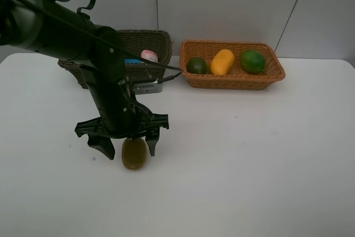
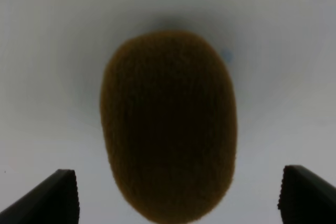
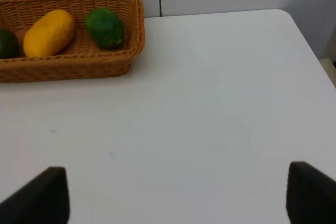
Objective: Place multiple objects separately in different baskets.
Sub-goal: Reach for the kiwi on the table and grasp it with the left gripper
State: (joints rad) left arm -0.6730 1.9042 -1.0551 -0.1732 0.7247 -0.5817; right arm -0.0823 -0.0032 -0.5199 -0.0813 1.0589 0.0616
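Exterior high: left gripper (image 1: 128, 147) spread wide, straddling brown kiwi (image 1: 134, 154) on white table (image 1: 249, 159); mango (image 1: 222, 62) in light orange-tan basket (image 1: 236, 81).
Left wrist: fingertips (image 2: 58, 195) clear of kiwi, nothing gripped.
Right wrist: right gripper (image 3: 176, 195) wide open, empty, above bare table.

Kiwi (image 2: 168, 129) skin matt and fuzzy-rough, both baskets (image 1: 233, 76) woven wicker, desk (image 1: 249, 165) smooth matt white, left hand (image 1: 126, 144) matt black plastic.

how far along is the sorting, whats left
Nearly done. The mango and two green fruits lie in the tan basket; the dark basket holds some items. In hand: the open left gripper straddles the kiwi, the last item on the table, not yet gripped.
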